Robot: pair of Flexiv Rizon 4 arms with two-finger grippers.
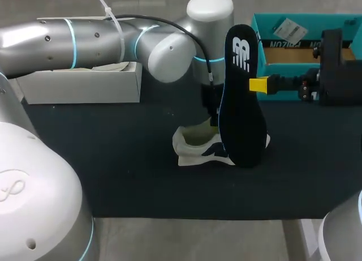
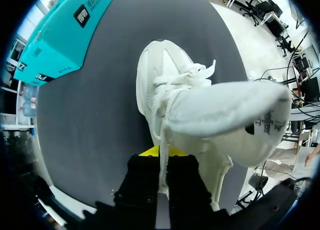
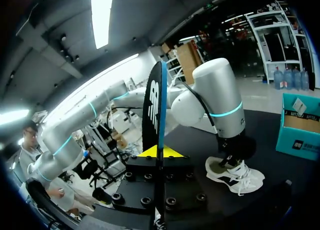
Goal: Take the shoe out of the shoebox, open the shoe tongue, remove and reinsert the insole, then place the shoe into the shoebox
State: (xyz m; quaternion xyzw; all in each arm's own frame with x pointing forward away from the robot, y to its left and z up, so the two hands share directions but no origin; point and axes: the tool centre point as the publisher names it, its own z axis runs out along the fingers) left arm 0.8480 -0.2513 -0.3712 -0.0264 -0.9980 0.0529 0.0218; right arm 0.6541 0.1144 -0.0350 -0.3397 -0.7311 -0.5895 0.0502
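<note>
Your left arm [image 1: 85, 46] comes in from the left and runs almost level along the far side. It turns at its wrist [image 1: 210, 23] to point straight down. Your left gripper [image 2: 162, 154] hangs below that wrist. Its black fingers [image 2: 142, 182] are pressed almost together and pinch a thin white strip of the shoe [image 2: 165, 80] from both sides.

Your right arm [image 1: 339, 57] enters from the right and lies level, reaching towards the left wrist. Your right gripper [image 1: 259, 84] points sideways, and its yellow tips are clamped on the insole [image 1: 240, 102], one on each face. They hold it upright beside your left arm's wrist.
</note>
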